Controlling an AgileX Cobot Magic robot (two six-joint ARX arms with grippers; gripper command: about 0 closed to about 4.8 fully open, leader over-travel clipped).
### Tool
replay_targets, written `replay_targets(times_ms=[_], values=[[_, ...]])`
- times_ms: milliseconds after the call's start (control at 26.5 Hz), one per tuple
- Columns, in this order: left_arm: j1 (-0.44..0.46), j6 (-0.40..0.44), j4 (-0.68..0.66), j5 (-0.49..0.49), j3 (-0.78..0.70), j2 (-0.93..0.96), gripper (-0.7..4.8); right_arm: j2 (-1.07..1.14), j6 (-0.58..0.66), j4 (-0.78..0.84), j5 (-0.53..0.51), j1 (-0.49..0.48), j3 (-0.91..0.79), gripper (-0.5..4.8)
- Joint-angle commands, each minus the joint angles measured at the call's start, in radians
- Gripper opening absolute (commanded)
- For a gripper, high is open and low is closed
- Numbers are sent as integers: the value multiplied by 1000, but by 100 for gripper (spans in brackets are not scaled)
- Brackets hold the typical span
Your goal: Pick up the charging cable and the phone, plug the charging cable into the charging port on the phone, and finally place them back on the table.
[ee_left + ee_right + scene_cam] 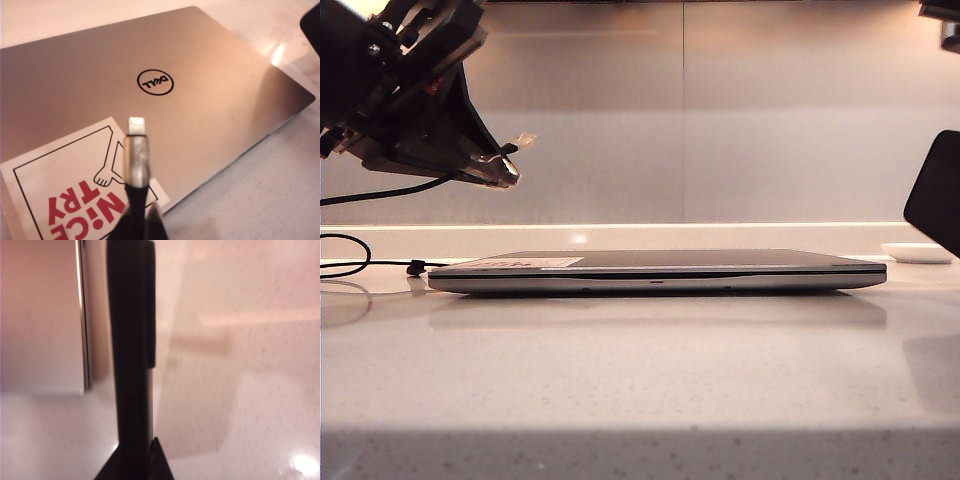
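The charging cable's pale silvery plug (136,126) sticks out past the tips of my left gripper (145,214), which is shut on its black cord. In the exterior view the left gripper (503,168) hangs high at the left above the laptop's end, and the cable (350,262) trails down to a loop on the table (640,370). My right gripper (137,455) is shut on the phone (131,340), a thin black slab seen edge-on. The phone (935,190) hangs tilted in the air at the exterior view's right edge, where the right gripper itself is out of view.
A closed silver laptop (660,270) lies across the middle of the table, its lid (210,75) bearing a red-lettered sticker (75,200). A small white dish (917,252) sits behind its right end. A wall runs along the back.
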Motion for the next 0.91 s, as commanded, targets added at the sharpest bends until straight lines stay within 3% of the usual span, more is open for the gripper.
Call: replay_targets(times_ms=[38, 529, 756, 907], values=[[0, 0, 9, 4, -1, -1, -6, 9, -31, -39, 100, 62, 8, -9], [0, 0, 9, 4, -1, -1, -6, 165, -31, -149, 122, 109, 8, -1], [0, 0, 9, 4, -1, -1, -6, 203, -31, -135, 120, 108, 9, 91], [0, 0, 9, 4, -1, -1, -6, 211, -31, -127, 120, 108, 8, 95]])
